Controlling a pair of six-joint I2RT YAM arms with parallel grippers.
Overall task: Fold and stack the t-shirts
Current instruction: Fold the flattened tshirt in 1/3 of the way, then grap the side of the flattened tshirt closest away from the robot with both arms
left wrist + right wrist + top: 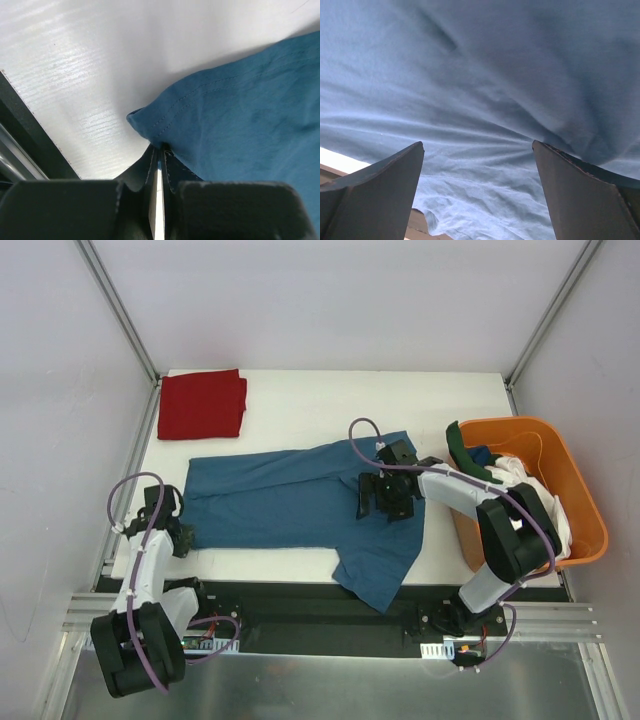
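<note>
A teal-blue t-shirt lies spread flat across the white table, one part hanging over the front edge. My left gripper is shut on the shirt's left near corner; the left wrist view shows the hem pinched at the fingertips of the left gripper. My right gripper is open, low over the shirt's right part. In the right wrist view the right gripper has its fingers spread wide on blue cloth, with creases fanning from the right fingertip. A folded deep red t-shirt lies at the back left.
An orange basket stands at the table's right edge, holding a dark green shirt, a blue one and a white one. Metal frame posts rise at both back corners. A black rail runs along the front edge.
</note>
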